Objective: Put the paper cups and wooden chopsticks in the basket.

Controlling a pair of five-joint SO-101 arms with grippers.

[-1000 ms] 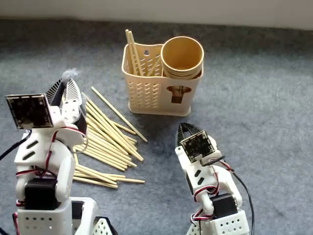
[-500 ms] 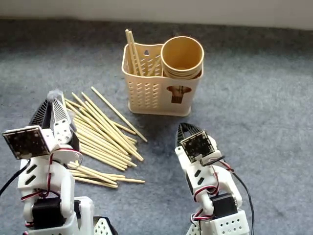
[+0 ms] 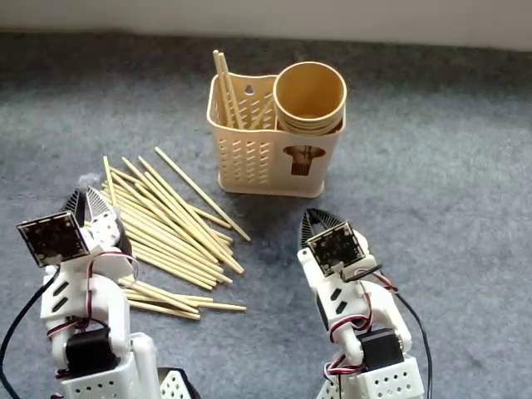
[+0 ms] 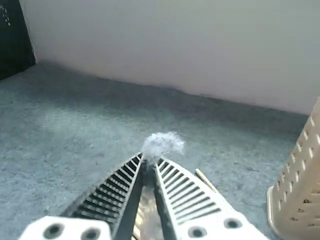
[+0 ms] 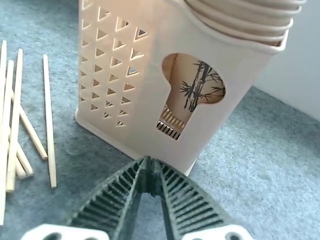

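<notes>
Chopsticks (image 3: 170, 224) lie loose on the carpet just right of the left tool (image 3: 87, 193), axes running far-left to near-right; pinched closed, it sits nearer them than the right tool (image 3: 320, 218), likewise closed, facing the basket (image 3: 258, 158)

No text, number or brand can be read anywhere. One mark is seen: a dark bamboo drawing (image 5: 199, 91) printed on a paper cup (image 5: 176, 75), framed by the keyhole cut-out in the basket (image 5: 115, 75) wall.
</notes>
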